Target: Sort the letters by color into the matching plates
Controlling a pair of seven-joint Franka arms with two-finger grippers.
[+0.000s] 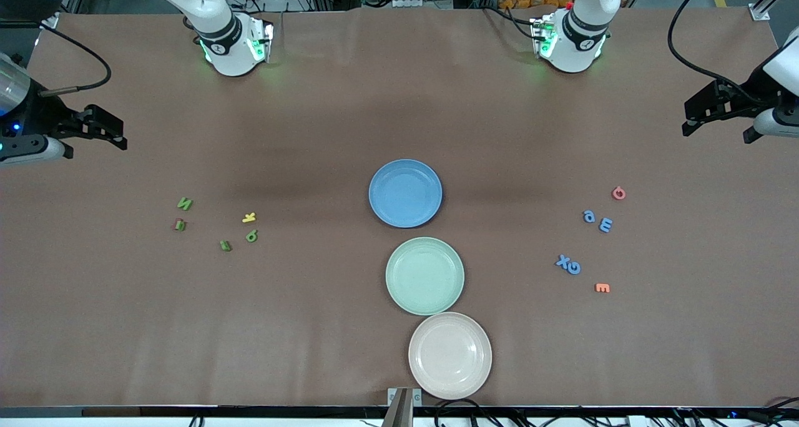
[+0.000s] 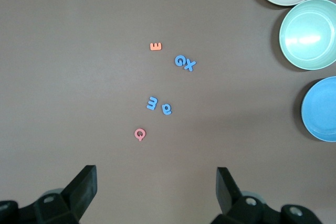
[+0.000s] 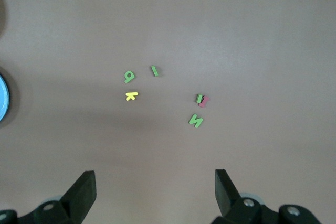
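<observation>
The blue plate (image 1: 405, 193) and the mint green plate (image 1: 424, 276) lie mid-table, both bare. Several green letters (image 1: 185, 203) are scattered toward the right arm's end, and they also show in the right wrist view, among them an N (image 3: 196, 121). Toward the left arm's end lie several blue letters (image 1: 588, 216), with a G and X pair (image 2: 180, 61) touching. My right gripper (image 1: 115, 133) hangs open above the table's edge at its own end. My left gripper (image 1: 688, 118) hangs open at the other end. Neither holds anything.
A beige plate (image 1: 449, 355) sits nearest the front camera, touching the green plate. A yellow K (image 1: 249, 217) lies among the green letters, and a red piece (image 3: 205, 102) touches one of them. A red Q (image 1: 618, 193) and an orange E (image 1: 602, 288) lie beside the blue letters.
</observation>
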